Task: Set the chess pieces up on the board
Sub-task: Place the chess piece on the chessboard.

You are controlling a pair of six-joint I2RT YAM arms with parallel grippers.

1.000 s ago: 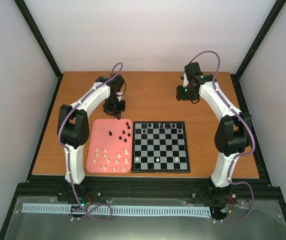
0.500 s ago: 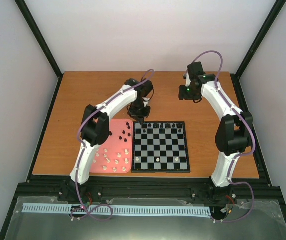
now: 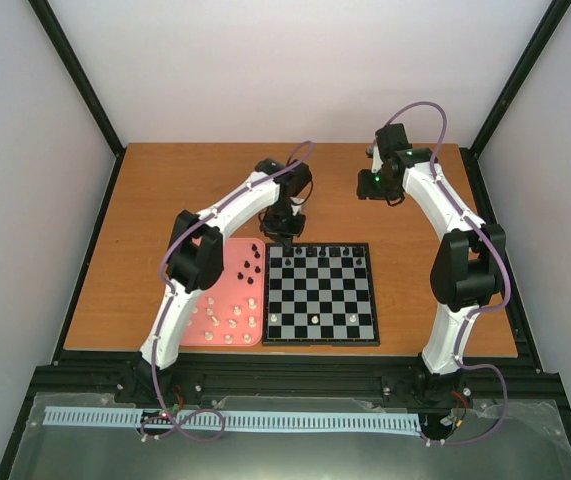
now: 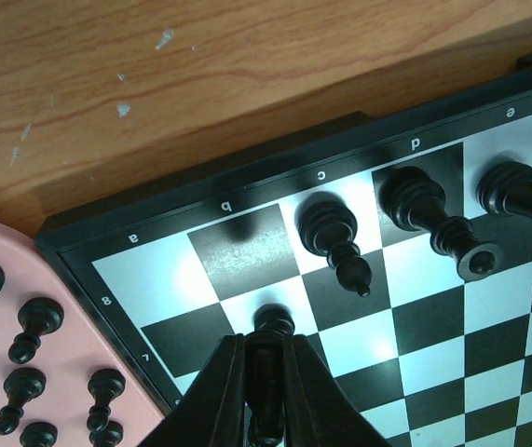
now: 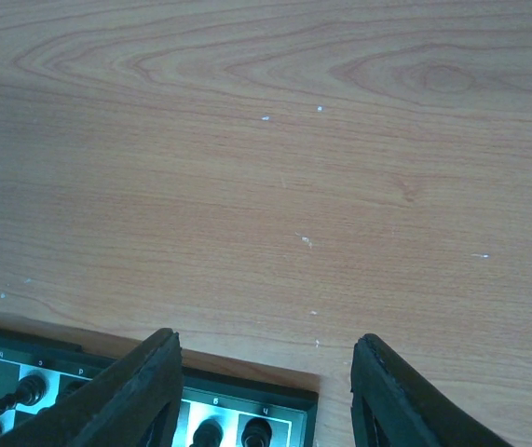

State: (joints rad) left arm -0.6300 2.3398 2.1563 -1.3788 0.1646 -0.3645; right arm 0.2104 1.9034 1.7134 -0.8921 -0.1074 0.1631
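Brown wooden table (image 3: 165, 200), with clear grain and a few small white specks on the surface. Bordered by a black frame (image 3: 295, 375) along the left, right and near sides. Carries two flat things directly: the board (image 3: 320, 343), chequered black and white with a thin black border, and a pink tray (image 3: 227, 250) with rounded corners. Board in the middle of the width, closer to the near edge than to the far one. Tray just beside it on the left; touching or not, cannot tell. Both flat on the wood, sides parallel to the table edges.
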